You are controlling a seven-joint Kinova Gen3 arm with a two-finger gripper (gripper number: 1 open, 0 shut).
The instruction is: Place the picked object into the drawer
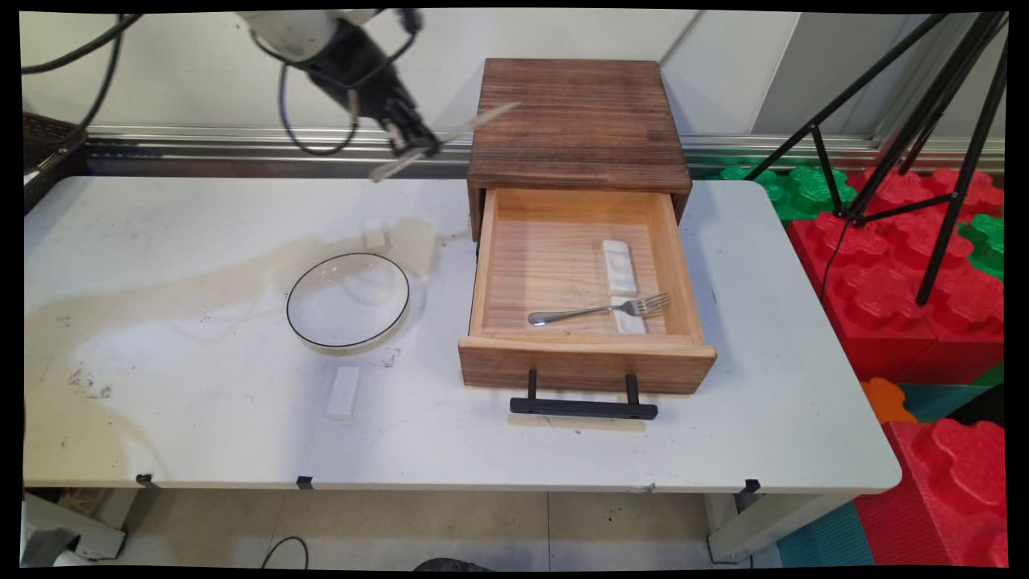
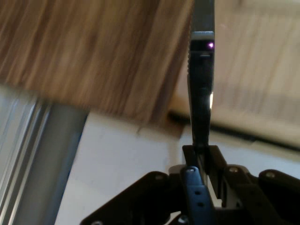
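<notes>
Fingers (image 2: pixel 192 187) shut tight on a knife (image 1: pixel 444 141), pinching it near the middle. Gripper (image 1: pixel 414 143) up high, over the table's back edge, just left of the wooden box (image 1: pixel 579 121). Knife long & thin, tilted: one end low-left, other end up-right, poking in front of the box's top-left corner. In hand view, blade (image 2: pixel 201 89) runs straight up from the fingers, w/ brown box top at upper left & lighter wood at right.

Below & to the right: open drawer (image 1: pixel 482 265) pulled out toward the near side. Inside, a fork (image 1: pixel 599 309) lying across, tines to the right, on a white rest (image 1: pixel 629 316); 2nd white rest (image 1: pixel 620 265) just behind it, bare. So drawer lies down-right of the knife, well apart.

Further out, on table (image 1: pixel 201 402): glass bowl (image 1: pixel 348 301) left of drawer, small white block (image 1: pixel 375 234) behind it, longer white block (image 1: pixel 343 392) in front.
</notes>
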